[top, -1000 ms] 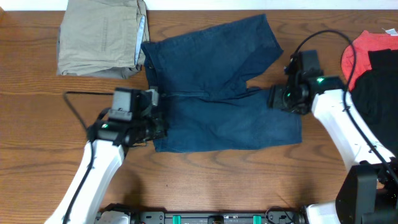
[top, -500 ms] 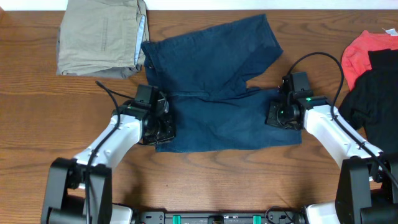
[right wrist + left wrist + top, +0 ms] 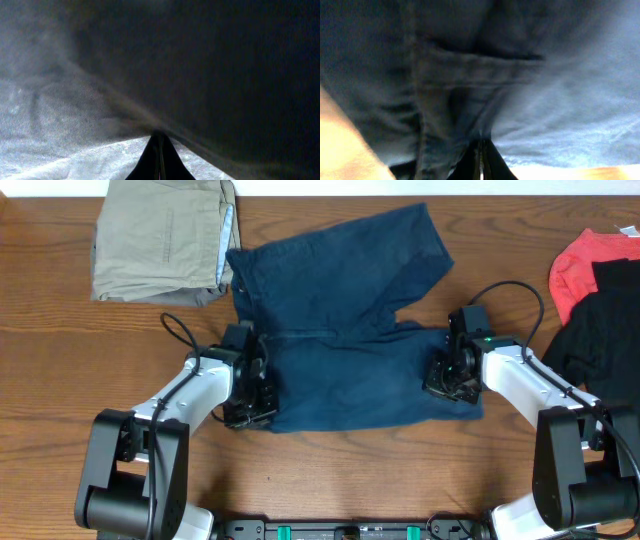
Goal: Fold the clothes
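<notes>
The clothes (image 3: 340, 330), dark navy shorts, lie spread across the middle of the table with the waistband to the left and two legs to the right. My left gripper (image 3: 254, 406) sits at the near left corner by the waistband, shut on the fabric. In the left wrist view the clothes (image 3: 520, 75) fill the frame, and the left gripper (image 3: 481, 159) pinches a seamed edge. My right gripper (image 3: 446, 383) is at the near leg's hem, shut on cloth. In the right wrist view a ridge of the clothes (image 3: 100, 75) runs into the shut right gripper (image 3: 160, 152).
A folded khaki-tan garment (image 3: 160, 240) lies at the back left. A red garment (image 3: 585, 265) and a black one (image 3: 605, 320) lie at the right edge. Bare wooden table (image 3: 350, 480) runs along the front.
Both grippers have moved toward the front edge onto the near leg of the shorts. The right gripper has shut, and the near right hem corner has drawn inward slightly.
</notes>
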You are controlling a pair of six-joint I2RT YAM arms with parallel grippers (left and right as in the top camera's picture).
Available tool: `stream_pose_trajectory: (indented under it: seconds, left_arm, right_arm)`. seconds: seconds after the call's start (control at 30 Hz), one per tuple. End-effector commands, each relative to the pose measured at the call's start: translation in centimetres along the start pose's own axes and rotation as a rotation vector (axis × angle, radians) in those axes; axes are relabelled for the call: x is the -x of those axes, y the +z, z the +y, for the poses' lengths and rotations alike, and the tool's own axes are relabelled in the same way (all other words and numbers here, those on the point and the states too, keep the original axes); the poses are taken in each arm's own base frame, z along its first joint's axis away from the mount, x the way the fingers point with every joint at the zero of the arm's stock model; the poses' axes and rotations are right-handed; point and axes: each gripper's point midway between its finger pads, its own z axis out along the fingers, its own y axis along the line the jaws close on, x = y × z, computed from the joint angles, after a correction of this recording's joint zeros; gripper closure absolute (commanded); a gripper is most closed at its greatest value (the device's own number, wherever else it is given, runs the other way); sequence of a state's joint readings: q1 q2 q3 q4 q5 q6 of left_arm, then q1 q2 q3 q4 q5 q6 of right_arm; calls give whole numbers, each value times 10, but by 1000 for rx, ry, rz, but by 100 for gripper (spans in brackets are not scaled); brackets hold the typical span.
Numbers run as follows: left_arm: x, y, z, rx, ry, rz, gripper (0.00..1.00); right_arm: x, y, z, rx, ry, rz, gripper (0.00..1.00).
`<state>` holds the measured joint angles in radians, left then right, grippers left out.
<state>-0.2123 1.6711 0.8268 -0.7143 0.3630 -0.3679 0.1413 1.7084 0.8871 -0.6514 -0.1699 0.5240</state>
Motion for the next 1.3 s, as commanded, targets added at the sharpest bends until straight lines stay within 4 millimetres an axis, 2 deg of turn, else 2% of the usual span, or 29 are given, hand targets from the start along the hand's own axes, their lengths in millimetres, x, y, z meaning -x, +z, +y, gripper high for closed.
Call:
stream_pose_trajectory:
  seconds: [0.0,0.13,0.23,0.5,0.7,0.87,0.93,1.07,1.17,1.27]
  left_arm:
    - [-3,0,43,188,-83,-3,94]
    - [-9,-5,53,194,-126,24,94]
    - [-11,-13,57,193,-147,19,94]
    - [-14,-51,50,154,-127,-109,94]
    - [-19,-92,38,81,-91,-278,94]
    - [5,-128,13,-46,-26,-508,94]
    - [21,-141,-7,-135,19,-587,94]
    - [39,-147,-38,-252,93,-630,94]
    - [51,-139,-63,-327,156,-612,94]
    - [56,-119,-88,-389,218,-551,94]
  right_arm:
    - [-10,10,-18,-58,61,50,99]
    - [-12,0,-24,-86,80,57,99]
    - [-14,-16,-36,-154,108,30,99]
    - [-24,-61,-38,-145,103,-43,99]
    - [-18,-100,-27,-60,87,-180,99]
    - [4,-129,3,93,8,-331,98]
    - [13,-133,22,175,-19,-361,97]
    - [21,-128,57,305,-110,-353,95]
    - [22,-112,76,355,-181,-311,96]
    - [17,-88,87,368,-209,-234,97]
